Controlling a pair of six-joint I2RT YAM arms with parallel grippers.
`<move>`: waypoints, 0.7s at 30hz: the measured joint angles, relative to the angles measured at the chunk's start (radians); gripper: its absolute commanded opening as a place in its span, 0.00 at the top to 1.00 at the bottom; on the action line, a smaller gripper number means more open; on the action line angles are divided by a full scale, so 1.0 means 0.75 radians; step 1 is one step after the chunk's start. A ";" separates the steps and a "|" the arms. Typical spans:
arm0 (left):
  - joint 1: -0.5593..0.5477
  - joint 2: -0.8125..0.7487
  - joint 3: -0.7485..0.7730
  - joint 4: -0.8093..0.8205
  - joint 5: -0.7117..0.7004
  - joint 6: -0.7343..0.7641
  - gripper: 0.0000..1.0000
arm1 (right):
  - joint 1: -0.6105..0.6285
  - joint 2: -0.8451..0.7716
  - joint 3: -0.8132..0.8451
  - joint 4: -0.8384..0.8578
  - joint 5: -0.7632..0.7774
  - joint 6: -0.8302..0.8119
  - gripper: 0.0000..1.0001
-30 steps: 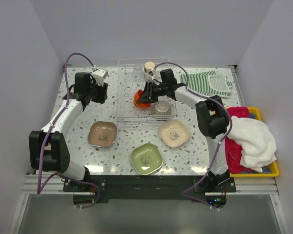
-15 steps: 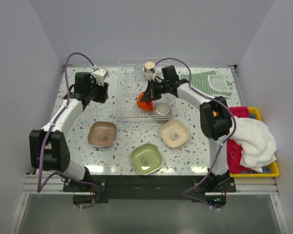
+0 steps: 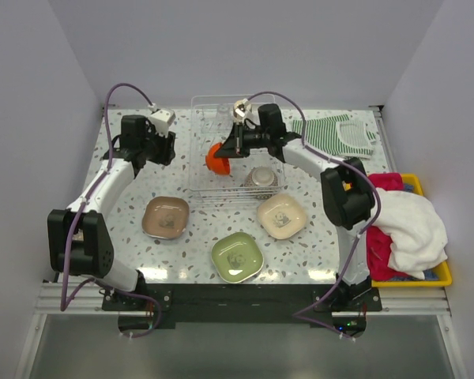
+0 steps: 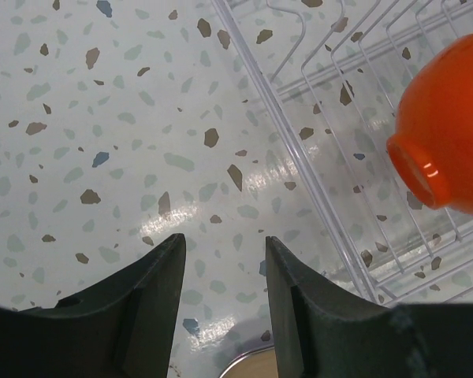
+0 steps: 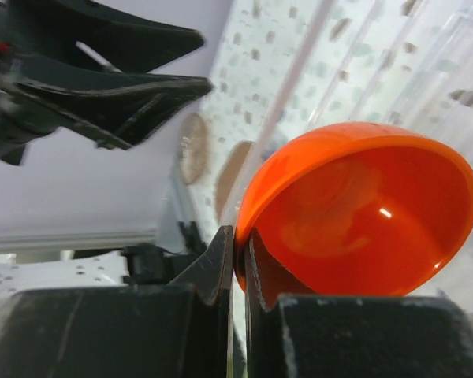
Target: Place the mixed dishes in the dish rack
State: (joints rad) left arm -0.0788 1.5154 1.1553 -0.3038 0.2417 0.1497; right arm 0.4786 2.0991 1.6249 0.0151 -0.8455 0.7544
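Observation:
My right gripper [image 3: 227,151] [image 5: 240,256] is shut on the rim of the glossy orange-red bowl [image 3: 216,158] [image 5: 363,213] [image 4: 445,130], holding it tilted on its side above the left part of the dish rack [image 3: 209,118] [image 4: 331,118]. A grey patterned bowl [image 3: 261,177] and a small cup [image 3: 241,109] sit in the rack. In front of the rack lie a brown plate [image 3: 166,216], a green plate [image 3: 237,257] and a cream plate [image 3: 281,215]. My left gripper [image 3: 159,150] [image 4: 225,272] hangs open over bare table left of the rack, with nothing between its fingers.
A striped green cloth [image 3: 336,134] lies at the back right. A yellow tray [image 3: 430,276] with white and pink cloths stands at the right edge. Grey walls close in the table on three sides.
The right gripper has shut on the orange-red bowl and carried it up and to the left within the rack. The left arm has not moved.

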 measured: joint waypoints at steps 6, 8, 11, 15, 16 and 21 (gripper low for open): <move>0.000 0.007 0.013 -0.009 -0.002 0.006 0.50 | 0.012 0.052 -0.066 0.365 -0.084 0.289 1.00; 0.000 0.007 0.015 -0.016 -0.003 0.015 0.50 | 0.016 0.089 -0.071 0.454 -0.092 0.357 1.00; 0.000 0.007 0.015 -0.023 -0.008 0.025 0.50 | 0.019 0.141 -0.080 0.540 -0.103 0.430 1.00; -0.001 0.007 0.015 -0.034 -0.014 0.036 0.50 | 0.025 0.215 -0.086 0.633 -0.121 0.511 1.00; -0.001 0.007 0.015 -0.036 -0.014 0.037 0.50 | 0.026 0.231 -0.088 0.654 -0.121 0.529 1.00; -0.001 0.007 0.015 -0.043 -0.019 0.041 0.50 | 0.027 0.271 -0.089 0.756 -0.133 0.603 1.00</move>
State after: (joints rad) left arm -0.0792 1.5208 1.1667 -0.3363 0.2276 0.1802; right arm 0.4992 2.3020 1.5581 0.5819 -0.9455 1.2064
